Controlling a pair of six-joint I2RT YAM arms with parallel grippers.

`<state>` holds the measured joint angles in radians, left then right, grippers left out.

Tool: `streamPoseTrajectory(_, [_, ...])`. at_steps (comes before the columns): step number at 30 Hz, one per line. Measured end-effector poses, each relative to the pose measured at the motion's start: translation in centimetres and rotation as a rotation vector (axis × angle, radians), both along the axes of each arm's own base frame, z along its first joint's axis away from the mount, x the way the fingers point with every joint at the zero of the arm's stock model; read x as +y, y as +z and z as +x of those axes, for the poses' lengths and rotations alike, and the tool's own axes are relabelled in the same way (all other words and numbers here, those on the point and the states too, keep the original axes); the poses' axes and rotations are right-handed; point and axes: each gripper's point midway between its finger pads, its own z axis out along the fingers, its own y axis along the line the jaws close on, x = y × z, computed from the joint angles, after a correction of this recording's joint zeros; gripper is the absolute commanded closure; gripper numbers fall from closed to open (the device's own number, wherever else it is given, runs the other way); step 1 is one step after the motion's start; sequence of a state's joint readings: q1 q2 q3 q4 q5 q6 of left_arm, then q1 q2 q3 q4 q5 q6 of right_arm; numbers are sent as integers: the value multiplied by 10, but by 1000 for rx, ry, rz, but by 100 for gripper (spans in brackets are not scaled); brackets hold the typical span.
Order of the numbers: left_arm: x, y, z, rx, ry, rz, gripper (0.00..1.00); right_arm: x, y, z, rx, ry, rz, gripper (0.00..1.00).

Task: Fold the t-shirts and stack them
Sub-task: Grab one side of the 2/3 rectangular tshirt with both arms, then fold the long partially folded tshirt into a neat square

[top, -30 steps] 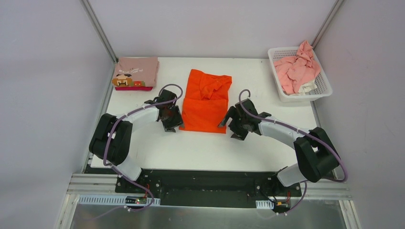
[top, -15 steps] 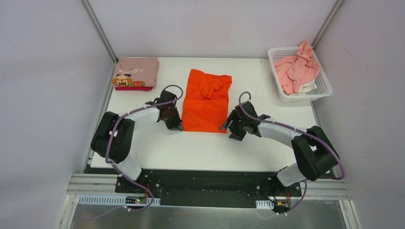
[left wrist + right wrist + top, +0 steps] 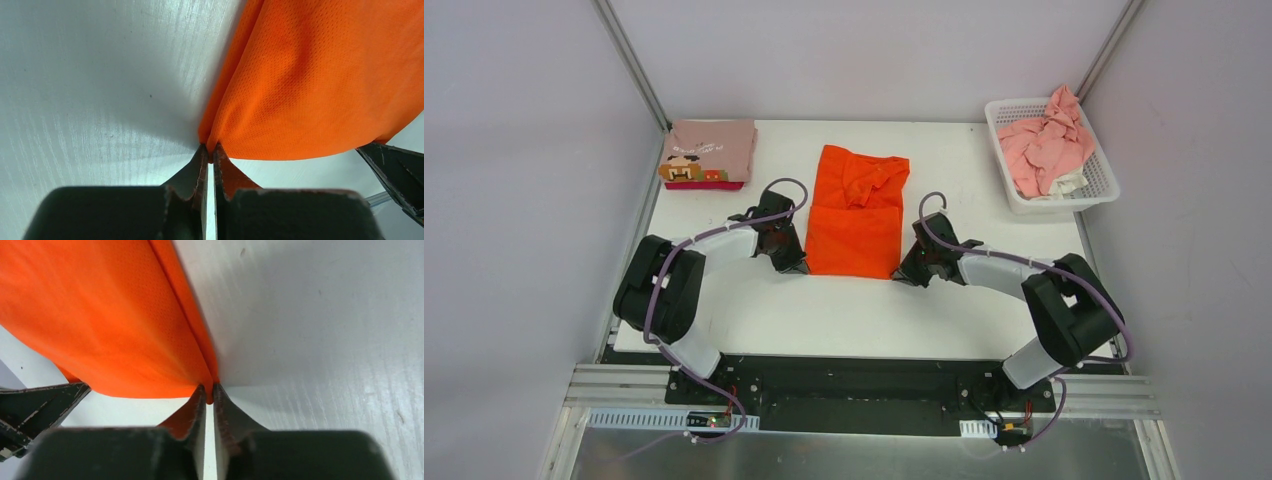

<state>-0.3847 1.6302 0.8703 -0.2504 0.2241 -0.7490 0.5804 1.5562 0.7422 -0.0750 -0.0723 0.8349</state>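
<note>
Pinching near corners of orange t-shirt [image 3: 856,215] with left gripper [image 3: 209,147] and right gripper [image 3: 209,387]. Lift together, level; carry far, keeping hem taut.

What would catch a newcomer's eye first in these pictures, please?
The bright orange shirt lies in the middle of the table, its near corners pinched by the left claw and right claw. A folded pink shirt with a pixel face sits far left, and a white basket of crumpled pink shirts far right.
</note>
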Motion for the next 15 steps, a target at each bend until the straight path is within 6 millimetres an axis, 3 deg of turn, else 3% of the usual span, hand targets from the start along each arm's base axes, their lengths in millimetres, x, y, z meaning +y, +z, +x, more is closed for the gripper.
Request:
streamPoseTrajectory(1, [0,0,0,-3,1,3,100,0,-1,1,-1,1,-3,100])
streamPoseTrajectory(8, [9,8,-9,-65,10,49,100,3,2,-4,-3,21,4,100])
streamPoseTrajectory(15, [14,26,-40,-148,1,45,100,17,39,-38,-15,122,79,100])
